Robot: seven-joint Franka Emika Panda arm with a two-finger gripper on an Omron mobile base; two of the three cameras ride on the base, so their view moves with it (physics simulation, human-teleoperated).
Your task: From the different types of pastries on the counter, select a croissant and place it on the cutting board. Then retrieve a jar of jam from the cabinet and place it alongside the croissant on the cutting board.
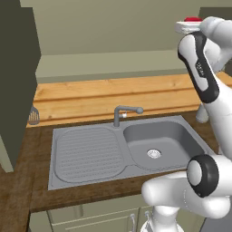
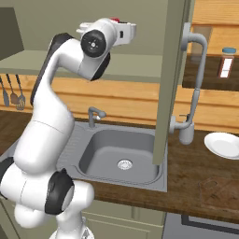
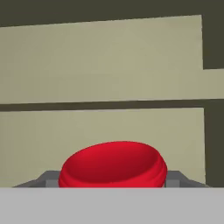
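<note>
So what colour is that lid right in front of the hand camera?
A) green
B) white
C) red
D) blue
C: the hand view shows a red lid sitting between the gripper fingertips, with beige cabinet panels behind it.

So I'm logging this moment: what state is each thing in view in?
Red lid: held between the pincer's fingers.
Sink: basin empty, no water running.
Tap: spout swung over the basin.
Plate: empty, flat on the counter.
Spice jar: upright, capped.
</note>
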